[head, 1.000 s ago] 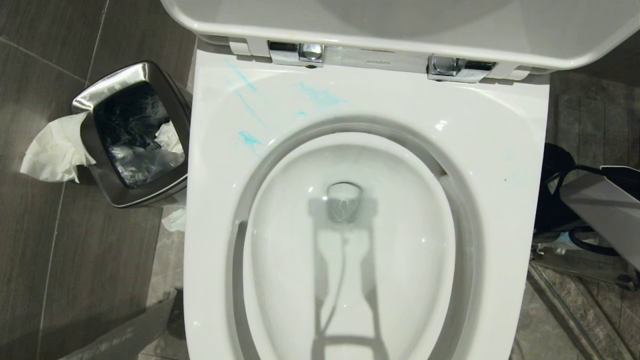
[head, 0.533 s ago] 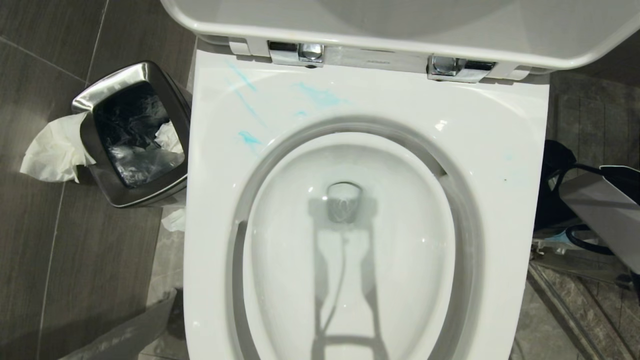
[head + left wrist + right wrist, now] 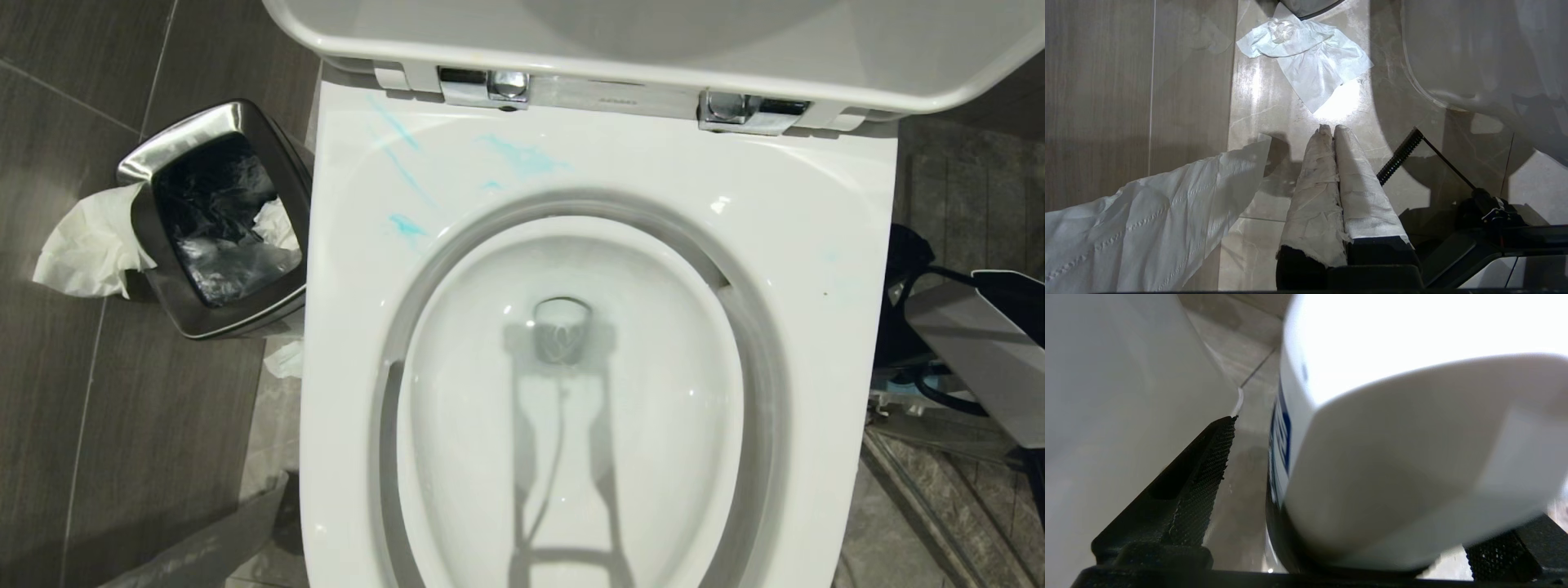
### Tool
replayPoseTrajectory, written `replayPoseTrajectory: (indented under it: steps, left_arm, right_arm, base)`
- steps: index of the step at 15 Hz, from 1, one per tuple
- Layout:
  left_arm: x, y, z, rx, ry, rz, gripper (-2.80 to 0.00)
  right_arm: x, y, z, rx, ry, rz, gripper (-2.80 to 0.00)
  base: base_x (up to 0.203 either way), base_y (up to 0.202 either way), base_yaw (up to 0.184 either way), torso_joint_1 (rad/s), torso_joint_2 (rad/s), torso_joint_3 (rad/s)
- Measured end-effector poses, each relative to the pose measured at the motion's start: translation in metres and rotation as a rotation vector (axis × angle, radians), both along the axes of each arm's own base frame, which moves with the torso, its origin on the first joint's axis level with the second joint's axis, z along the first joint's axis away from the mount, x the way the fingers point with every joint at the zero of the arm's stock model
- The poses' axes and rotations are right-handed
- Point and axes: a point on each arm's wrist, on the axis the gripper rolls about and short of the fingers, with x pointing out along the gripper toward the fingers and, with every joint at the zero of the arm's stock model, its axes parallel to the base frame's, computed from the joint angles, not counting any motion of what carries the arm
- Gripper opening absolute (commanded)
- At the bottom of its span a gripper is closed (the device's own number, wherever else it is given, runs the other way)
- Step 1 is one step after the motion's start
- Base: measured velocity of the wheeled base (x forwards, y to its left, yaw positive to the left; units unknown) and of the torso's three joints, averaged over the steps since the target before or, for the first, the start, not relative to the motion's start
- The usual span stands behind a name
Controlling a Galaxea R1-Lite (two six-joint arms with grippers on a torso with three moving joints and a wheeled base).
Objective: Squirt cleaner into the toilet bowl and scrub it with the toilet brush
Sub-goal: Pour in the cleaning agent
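Your right gripper [image 3: 1347,522] stands wide around a white bottle [image 3: 1412,457] beside the toilet bowl [image 3: 816,269]. Your left gripper [image 3: 1329,130] is closed, parked above floor. Cleaner [image 3: 522,155] streaks the rim.

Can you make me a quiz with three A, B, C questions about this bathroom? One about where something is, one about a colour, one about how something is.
1. Where does the bin stand?
A) on the robot's left of the toilet
B) on its right
C) inside the bowl

2. What colour are the streaks on the toilet's rim?
A) red
B) turquoise blue
C) yellow

3. How are the left gripper's fingers?
A) pressed together
B) wide apart
C) holding a brush

Answers:
1 A, the steel bin sits by the toilet's left edge in the head view.
2 B, blue smears mark the far-left rim.
3 A, the two wrapped fingers touch along their length.
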Motion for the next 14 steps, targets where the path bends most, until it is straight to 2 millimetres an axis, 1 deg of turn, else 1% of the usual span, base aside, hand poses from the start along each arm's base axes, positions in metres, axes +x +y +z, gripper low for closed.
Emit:
replayPoseTrajectory:
  steps: [3, 7, 8, 14]
  left_arm:
    - [0.0000, 0.0000, 0.0000, 0.000, 0.000, 0.000, -2.80]
    - [0.0000, 0.0000, 0.0000, 0.000, 0.000, 0.000, -2.80]
    - [0.0000, 0.0000, 0.0000, 0.000, 0.000, 0.000, -2.80]
    - [0.0000, 0.0000, 0.0000, 0.000, 0.000, -0.001, -2.80]
  right_arm:
    - [0.0004, 0.0045, 0.0004, 0.015, 0.002, 0.022, 0.00]
    - [0.0014, 0.0050, -0.0009, 0.017, 0.002, 0.024, 0.00]
    - [0.0022, 0.0051, -0.0009, 0.017, -0.001, 0.024, -2.80]
    - [0.0045, 0.0048, -0.0004, 0.021, -0.011, 0.026, -2.80]
  base:
    - [0.000, 0.000, 0.000, 0.000, 0.00, 0.000]
    - [0.000, 0.000, 0.000, 0.000, 0.00, 0.000]
    - [0.000, 0.000, 0.000, 0.000, 0.00, 0.000]
    - [0.000, 0.000, 0.000, 0.000, 0.00, 0.000]
